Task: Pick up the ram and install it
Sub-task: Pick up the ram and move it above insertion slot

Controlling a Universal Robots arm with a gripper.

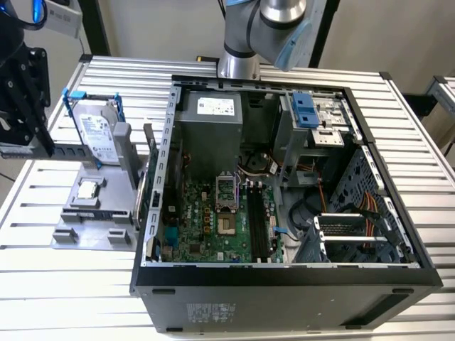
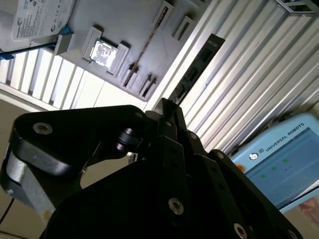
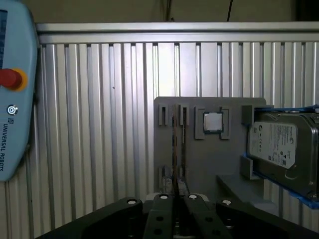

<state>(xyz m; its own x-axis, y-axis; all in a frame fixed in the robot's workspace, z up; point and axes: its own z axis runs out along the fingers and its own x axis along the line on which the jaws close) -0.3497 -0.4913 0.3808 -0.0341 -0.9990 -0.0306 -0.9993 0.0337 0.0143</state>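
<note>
In both wrist views the ram shows as a long, thin, dark board held between my fingers. In the first wrist view the ram (image 3: 175, 149) is edge-on, running out from my gripper (image 3: 177, 198) over the grey parts holder (image 3: 199, 164). The second wrist view shows the ram's (image 2: 198, 67) flat side with chips, reaching from the gripper (image 2: 167, 107) across the slatted table. In the exterior view the black gripper (image 1: 35, 135) hangs at the exterior view's left, beside the holder (image 1: 85, 220) and well away from the open computer case (image 1: 284, 273). Empty dark memory slots (image 1: 257, 220) lie on the green motherboard (image 1: 206, 220).
On the holder lie a square silver chip (image 3: 213, 121) and a silver hard drive (image 1: 96, 135) in a blue bracket. A pale blue teach pendant (image 3: 15, 99) lies on the slatted table beside the holder. The arm's base (image 1: 238, 42) stands behind the case.
</note>
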